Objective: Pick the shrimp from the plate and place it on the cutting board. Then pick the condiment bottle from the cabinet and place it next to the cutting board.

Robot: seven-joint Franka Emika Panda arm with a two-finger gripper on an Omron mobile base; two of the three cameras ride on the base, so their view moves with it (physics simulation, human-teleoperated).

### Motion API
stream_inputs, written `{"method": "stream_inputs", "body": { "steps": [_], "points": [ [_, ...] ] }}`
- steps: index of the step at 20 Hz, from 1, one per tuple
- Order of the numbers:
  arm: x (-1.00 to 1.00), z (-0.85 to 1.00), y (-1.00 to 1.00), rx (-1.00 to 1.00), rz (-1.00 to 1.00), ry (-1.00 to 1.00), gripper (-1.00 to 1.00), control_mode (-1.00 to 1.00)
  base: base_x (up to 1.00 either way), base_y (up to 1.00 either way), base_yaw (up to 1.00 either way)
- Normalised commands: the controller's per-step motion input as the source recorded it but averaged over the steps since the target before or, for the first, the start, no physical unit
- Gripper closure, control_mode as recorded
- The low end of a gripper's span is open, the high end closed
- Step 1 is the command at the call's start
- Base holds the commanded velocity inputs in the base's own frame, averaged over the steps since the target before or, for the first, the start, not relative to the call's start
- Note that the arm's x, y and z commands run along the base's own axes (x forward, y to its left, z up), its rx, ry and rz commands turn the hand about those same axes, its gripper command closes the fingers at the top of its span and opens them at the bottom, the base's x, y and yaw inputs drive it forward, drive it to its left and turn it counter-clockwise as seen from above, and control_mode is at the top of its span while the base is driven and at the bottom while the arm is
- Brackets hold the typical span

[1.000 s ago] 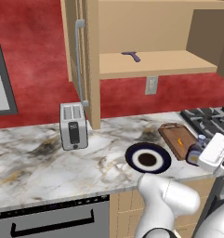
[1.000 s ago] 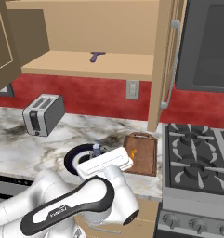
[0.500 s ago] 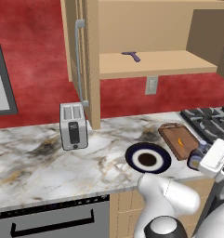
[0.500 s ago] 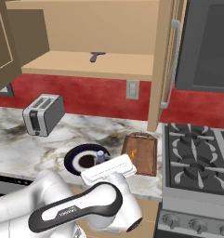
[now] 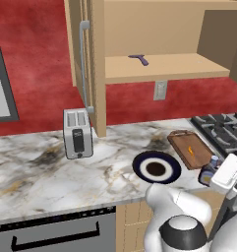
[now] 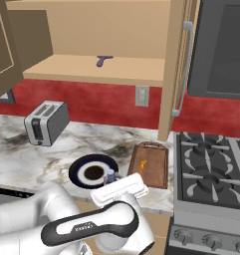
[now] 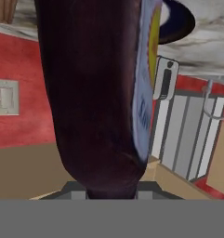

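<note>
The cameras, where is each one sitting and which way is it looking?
Left base view: behind the arm on its left, looking down at the plate, cutting board and toaster; the white arm rises lower right.
Right base view: behind on its right, looking at the same counter; the arm rises lower left.
Hand view: on the hand, looking along the condiment bottle it grips.
Both base views share the shrimp on the cutting board and the open cabinet.

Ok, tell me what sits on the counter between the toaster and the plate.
Nothing: in the left base view only bare marble counter lies between the toaster and the plate.
</note>
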Motion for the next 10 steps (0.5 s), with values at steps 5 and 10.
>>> {"method": "stream_inputs", "body": {
  "steps": [5, 10],
  "points": [
    [0.00, -0.26, -0.08, 0.00, 0.00, 0.00, 1.00, -1.00, 0.00, 0.00, 0.00],
    [0.00, -0.24, -0.06, 0.00, 0.00, 0.00, 1.00, -1.00, 0.00, 0.00, 0.00]
  ]
}}
